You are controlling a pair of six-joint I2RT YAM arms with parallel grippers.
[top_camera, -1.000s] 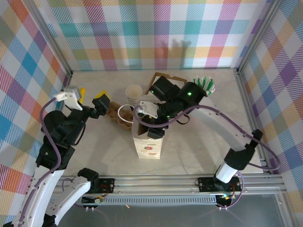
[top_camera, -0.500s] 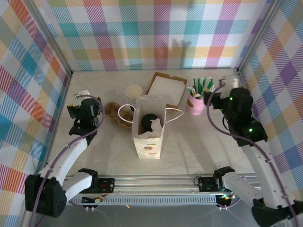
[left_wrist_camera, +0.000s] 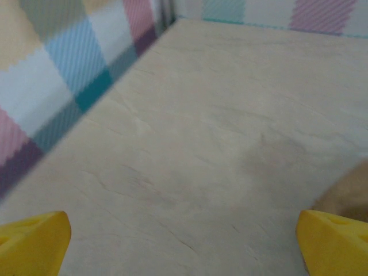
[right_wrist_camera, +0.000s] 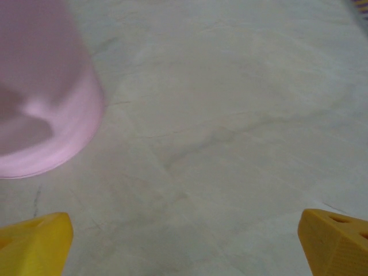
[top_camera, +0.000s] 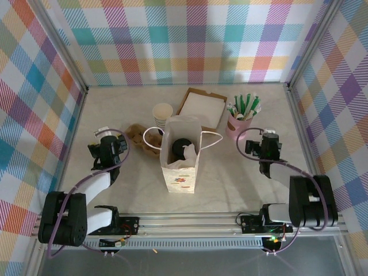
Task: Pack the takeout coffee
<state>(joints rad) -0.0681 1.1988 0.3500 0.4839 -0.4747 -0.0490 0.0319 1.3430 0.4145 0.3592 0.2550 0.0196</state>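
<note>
The takeout coffee (top_camera: 181,146) sits, seemingly upright, inside the bag (top_camera: 180,176).

In the top view, the small paper cup of takeout coffee (top_camera: 181,146) sits inside the white paper bag (top_camera: 180,172) at the centre of the frame. Its round black lid shows, but the bag's walls hide its outer wall. The bag's left side covers the right end of the brown cardboard cup carrier (top_camera: 138,137).

In the left wrist view, a blurred tan shape (left_wrist_camera: 348,198) is cut off by the right edge and is too soft to identify. On the left gripper (left_wrist_camera: 184,250), both yellow fingertips (left_wrist_camera: 31,244) are cropped by the bottom corners.

In the right wrist view, the pink cup (right_wrist_camera: 40,109) is blurred and cut by the top and left edges. The fingertips (right_wrist_camera: 34,244) of the right gripper (right_wrist_camera: 184,250) are cropped likewise.
</note>
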